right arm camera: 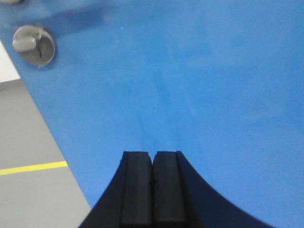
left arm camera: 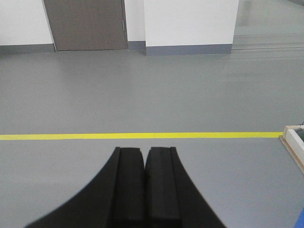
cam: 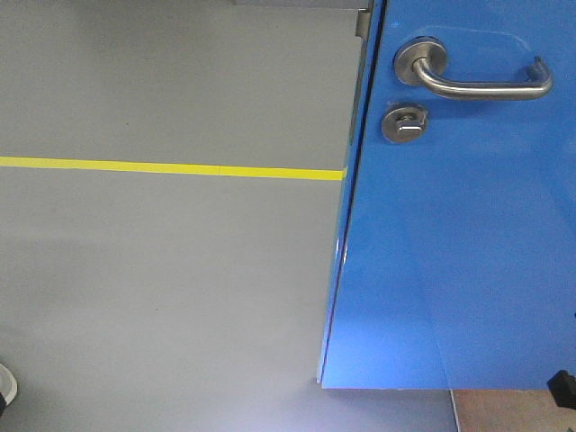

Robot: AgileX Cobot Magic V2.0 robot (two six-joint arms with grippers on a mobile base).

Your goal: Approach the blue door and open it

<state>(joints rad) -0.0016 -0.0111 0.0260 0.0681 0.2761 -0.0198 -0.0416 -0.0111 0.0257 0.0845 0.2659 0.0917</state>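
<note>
So the right wrist cam is basically all door. Lowest in that frame, the right gripper (right arm camera: 152,164) has its two black fingers (right arm camera: 136,190) pressed flat together, nothing between them, and right past the tips it's just glossy blue door (right arm camera: 190,95) filling nearly everything. Up in the upper left corner there's the round thumb-turn lock (right arm camera: 33,44), a bit blurry. Down the left edge a wedge of grey floor (right arm camera: 28,199) with a bit of yellow tape line (right arm camera: 33,167) shows past the door's edge.

The left wrist cam doesn't get the door panel at all, maybe a sliver of blue in the very bottom right corner. The left gripper (left arm camera: 144,159) sits bottom centre, fingers (left arm camera: 129,190) also closed against each other and empty. Beyond them is open floor, the yellow line running the full width, a pale wooden-looking frame (left arm camera: 293,145) at the right edge, and far off a white wall (left arm camera: 190,21) plus a grey-brown door (left arm camera: 85,23) in the upper left.

The front cam is the only one that shows the hardware properly: the door takes up the right half, with the brushed-steel lever handle (cam: 477,76) at upper right pointing right and the lock just under it. The door's edge runs down the middle of the frame, floor and yellow line on the left. Just bits of the grippers in the bottom corners of that view.
</note>
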